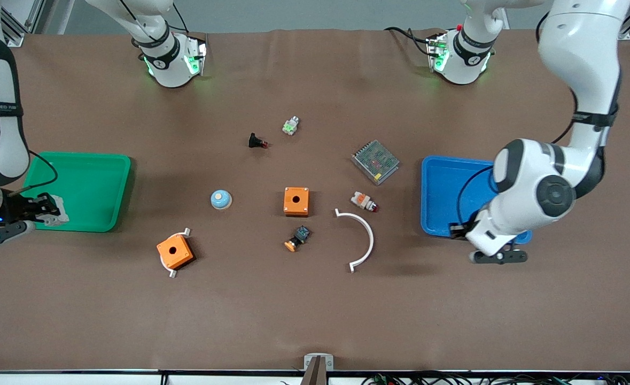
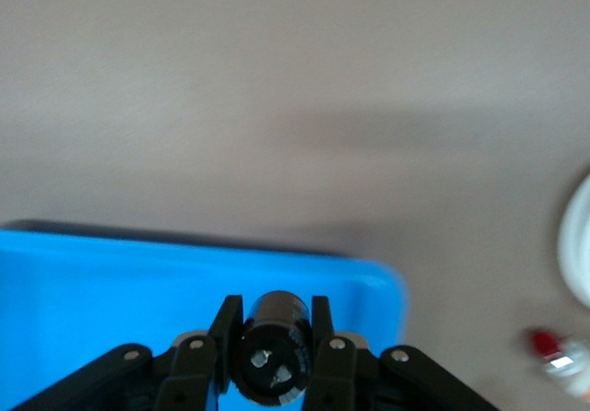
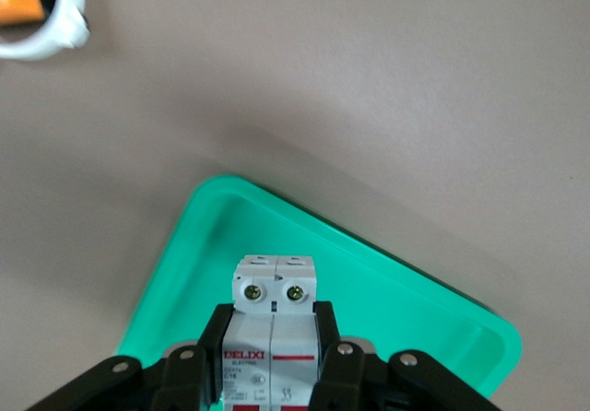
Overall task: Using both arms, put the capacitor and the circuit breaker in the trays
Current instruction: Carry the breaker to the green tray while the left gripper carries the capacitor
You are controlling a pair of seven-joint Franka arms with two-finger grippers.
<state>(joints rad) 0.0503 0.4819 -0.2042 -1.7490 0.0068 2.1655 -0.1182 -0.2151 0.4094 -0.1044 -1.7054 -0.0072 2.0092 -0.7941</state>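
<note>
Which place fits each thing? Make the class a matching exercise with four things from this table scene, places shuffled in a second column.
Things:
1. capacitor
2. circuit breaker
3. white curved strip
4. mesh-topped metal box

Places:
A. held in the right claw over the green tray
B. on the table, beside the blue tray
C. held in the left claw over the blue tray
D. on the table, nearer to the front camera than the mesh-topped metal box

Pairs: 1-C, 2-A, 3-D, 4-B

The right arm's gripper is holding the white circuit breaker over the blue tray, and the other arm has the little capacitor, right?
Not quite: the right wrist view shows the right gripper holding the circuit breaker over the green tray, not the blue one. The left gripper does hold the capacitor.
</note>
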